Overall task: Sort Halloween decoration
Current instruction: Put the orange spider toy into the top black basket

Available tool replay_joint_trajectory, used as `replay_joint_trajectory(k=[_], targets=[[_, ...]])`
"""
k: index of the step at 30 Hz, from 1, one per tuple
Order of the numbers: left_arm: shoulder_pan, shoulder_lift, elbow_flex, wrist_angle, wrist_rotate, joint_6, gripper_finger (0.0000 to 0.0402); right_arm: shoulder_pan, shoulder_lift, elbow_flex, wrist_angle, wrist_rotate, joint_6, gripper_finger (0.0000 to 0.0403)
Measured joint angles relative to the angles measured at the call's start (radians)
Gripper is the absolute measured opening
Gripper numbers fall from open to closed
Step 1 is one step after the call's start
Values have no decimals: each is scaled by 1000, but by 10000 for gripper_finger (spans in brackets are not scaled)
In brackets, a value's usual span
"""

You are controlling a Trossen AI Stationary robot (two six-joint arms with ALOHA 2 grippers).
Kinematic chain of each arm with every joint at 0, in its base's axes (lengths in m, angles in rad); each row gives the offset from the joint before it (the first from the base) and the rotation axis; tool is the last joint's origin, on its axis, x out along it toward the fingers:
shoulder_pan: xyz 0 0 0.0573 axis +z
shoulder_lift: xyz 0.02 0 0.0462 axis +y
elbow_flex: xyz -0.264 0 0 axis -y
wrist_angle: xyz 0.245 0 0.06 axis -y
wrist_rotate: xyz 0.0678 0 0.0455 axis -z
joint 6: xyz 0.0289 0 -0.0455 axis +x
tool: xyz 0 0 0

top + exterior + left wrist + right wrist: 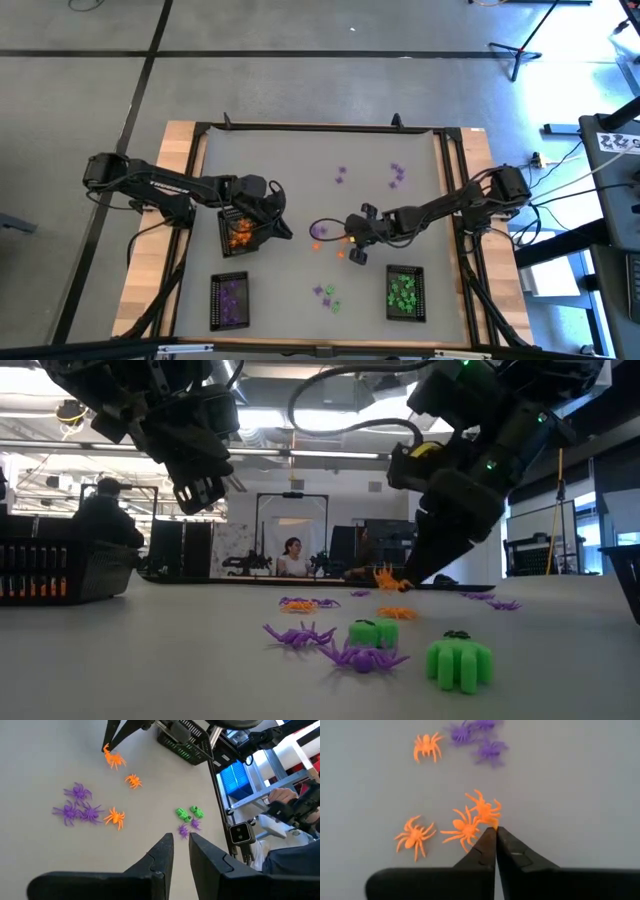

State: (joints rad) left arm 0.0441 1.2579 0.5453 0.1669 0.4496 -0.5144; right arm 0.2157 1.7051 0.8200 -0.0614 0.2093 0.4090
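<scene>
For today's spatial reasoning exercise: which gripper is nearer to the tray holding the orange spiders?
Left. The left gripper hangs just beside the tray of orange spiders, at its inner edge. The right gripper is out at mid-table, shut on an orange spider.

Purple spiders behind the arms, mesh trays (230, 300) lining the near edge — spiders (325, 293) scattered mid-table

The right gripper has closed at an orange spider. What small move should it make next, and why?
Probably lift a little, to test the hold. The right gripper is shut with its tips on the edge of an orange spider, and a second orange spider touches that one, so it might drag along.
</scene>
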Motion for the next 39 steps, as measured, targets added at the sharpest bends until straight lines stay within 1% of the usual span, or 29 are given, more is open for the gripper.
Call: replay_joint_trajectory(k=[2, 4, 6, 11, 13, 15, 19, 25, 28, 35, 39], targets=[[-1, 0, 0, 0, -12, 0, 54, 0, -10, 0, 1, 18, 0, 2], [-8, 0, 0, 2, -50, -7, 54, 0, -22, 1, 23, 42, 0, 2], [-19, 0, 0, 6, -116, -32, 54, 0, -25, 1, 63, 61, -5, 2], [-45, 0, 0, 11, -336, -128, 54, 0, -25, 2, 230, 93, -47, 1], [-50, 0, 0, 31, -390, -150, 54, 0, -25, 2, 285, 112, -61, 1], [-52, 0, 0, 60, -416, -159, 54, 0, -25, 3, 341, 122, -74, 1], [-52, 0, 0, 129, -429, -157, 54, -5, -25, 3, 430, 123, -86, 1], [-52, 0, 0, 165, -429, -130, 55, -16, -25, 3, 511, 119, -101, 1], [-52, 15, 0, 202, -400, -130, 55, -27, -25, 4, 516, 112, -102, 1], [-52, 125, 1, 353, -347, -130, 55, -42, -19, 30, 505, 103, -102, 1], [-52, 188, 16, 376, -327, -129, 55, -48, -19, 50, 458, 104, -103, 1]])
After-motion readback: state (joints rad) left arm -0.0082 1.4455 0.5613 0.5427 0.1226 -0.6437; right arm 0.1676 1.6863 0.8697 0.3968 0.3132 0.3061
